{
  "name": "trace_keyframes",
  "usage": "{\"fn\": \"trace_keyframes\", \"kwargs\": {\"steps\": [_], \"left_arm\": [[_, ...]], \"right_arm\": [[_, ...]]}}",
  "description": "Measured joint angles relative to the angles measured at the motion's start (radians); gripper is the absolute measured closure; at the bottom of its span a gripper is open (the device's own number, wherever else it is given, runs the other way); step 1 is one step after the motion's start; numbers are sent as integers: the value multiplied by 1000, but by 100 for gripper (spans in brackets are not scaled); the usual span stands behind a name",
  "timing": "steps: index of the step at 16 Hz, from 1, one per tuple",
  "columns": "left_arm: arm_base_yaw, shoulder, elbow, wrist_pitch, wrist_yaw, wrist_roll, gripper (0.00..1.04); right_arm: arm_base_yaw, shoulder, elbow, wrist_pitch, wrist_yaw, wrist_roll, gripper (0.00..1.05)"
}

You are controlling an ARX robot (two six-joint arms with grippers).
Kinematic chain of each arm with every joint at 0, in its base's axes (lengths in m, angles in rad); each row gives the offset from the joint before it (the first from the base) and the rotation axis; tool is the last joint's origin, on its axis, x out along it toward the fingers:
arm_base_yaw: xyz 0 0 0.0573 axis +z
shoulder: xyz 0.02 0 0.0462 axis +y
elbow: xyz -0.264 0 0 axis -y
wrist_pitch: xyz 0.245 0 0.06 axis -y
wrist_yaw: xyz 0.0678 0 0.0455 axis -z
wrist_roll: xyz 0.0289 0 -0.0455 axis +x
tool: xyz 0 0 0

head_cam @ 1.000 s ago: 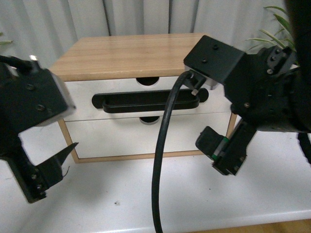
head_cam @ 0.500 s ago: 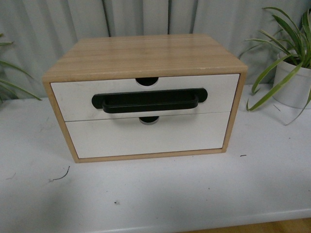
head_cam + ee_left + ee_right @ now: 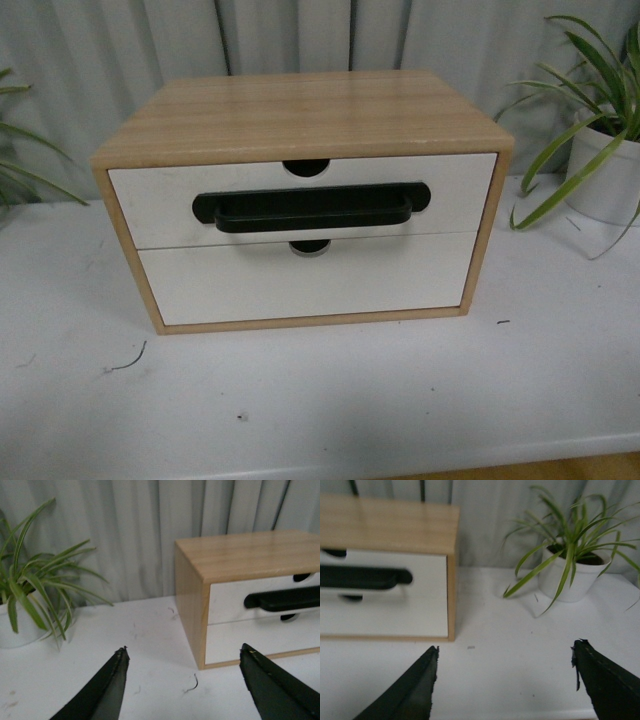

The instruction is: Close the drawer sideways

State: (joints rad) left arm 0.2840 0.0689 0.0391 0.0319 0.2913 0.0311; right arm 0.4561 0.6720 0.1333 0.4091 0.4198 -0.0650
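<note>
As seen from the front, the drawer (image 3: pixel 150 205) sits flush in the upper slot of the wooden cabinet (image 3: pixel 300 105) on the white table (image 3: pixel 350 400). Left wrist view: left gripper (image 3: pixel 183 652) spread wide, empty, above the table. Right wrist view: right gripper (image 3: pixel 505 647) likewise wide apart, holding nothing, near a potted plant (image 3: pixel 570 570).

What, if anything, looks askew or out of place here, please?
Nothing serious: the white drawer with black bar handle sits flush in the wooden cabinet; a thin dark strand litters the white table.
</note>
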Motion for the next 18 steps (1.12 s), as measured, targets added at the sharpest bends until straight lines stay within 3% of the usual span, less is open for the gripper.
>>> {"fn": "trace_keyframes", "kwargs": {"steps": [2,5,6,7,8,10,11,18], "left_arm": [[-67,-19,-12,-6,-70,-13,56],[-154,-60,-27,-34,-174,-24,86],[-237,-59,-27,-39,-253,-27,95],[-297,-59,-27,-35,-270,-25,103],[-290,-59,-27,-36,-282,-26,103],[-283,-59,-27,-35,-292,-27,103],[-284,-59,-27,-35,-292,-27,103],[-284,-59,-27,-35,-292,-27,103]], "right_arm": [[-92,-98,-71,74,-41,32,42],[-190,-214,-83,-8,-152,47,73],[-217,-243,-91,-31,-177,47,82],[-249,-276,-101,-48,-209,47,95],[-270,-290,-121,-23,-229,46,103],[-314,-351,-121,-92,-275,50,103],[-449,-420,-122,-154,-399,50,103],[-456,-513,-121,-258,-419,52,103]]}}
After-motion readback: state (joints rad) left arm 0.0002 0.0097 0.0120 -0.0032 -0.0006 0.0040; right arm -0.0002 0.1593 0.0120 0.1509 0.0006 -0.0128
